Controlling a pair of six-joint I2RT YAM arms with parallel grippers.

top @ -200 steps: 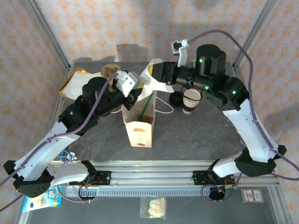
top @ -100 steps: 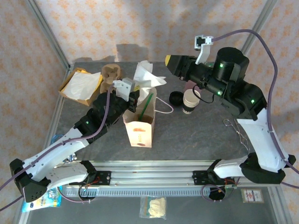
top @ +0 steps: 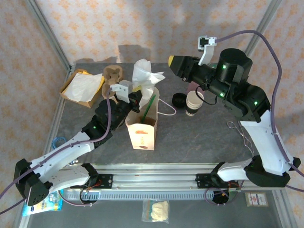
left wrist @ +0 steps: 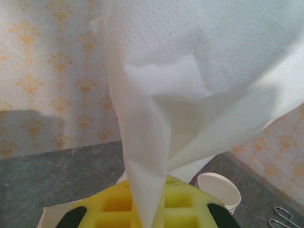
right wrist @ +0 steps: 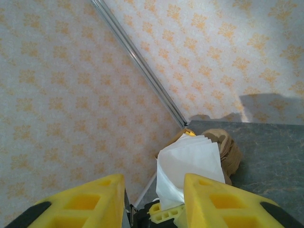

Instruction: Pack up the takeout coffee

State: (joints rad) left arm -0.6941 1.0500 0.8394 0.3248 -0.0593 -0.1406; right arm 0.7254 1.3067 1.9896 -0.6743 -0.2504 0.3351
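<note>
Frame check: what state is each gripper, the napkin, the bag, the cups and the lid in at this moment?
left gripper: shut on the napkin, above the bag.
napkin: held, crumpled, sticking up over the bag mouth.
paper bag: upright, top open.
green straw: leaning inside the bag.
right gripper: open, empty, raised.
stack of paper cups: upright, lidless.
black lid: loose on the table beside the cups.

A lab test cell is indicated: a tabletop (top: 199,142) is enclosed by patterned panels (top: 118,23) on metal posts (top: 47,31), with a rail (top: 156,178) fixed along its near edge.
</note>
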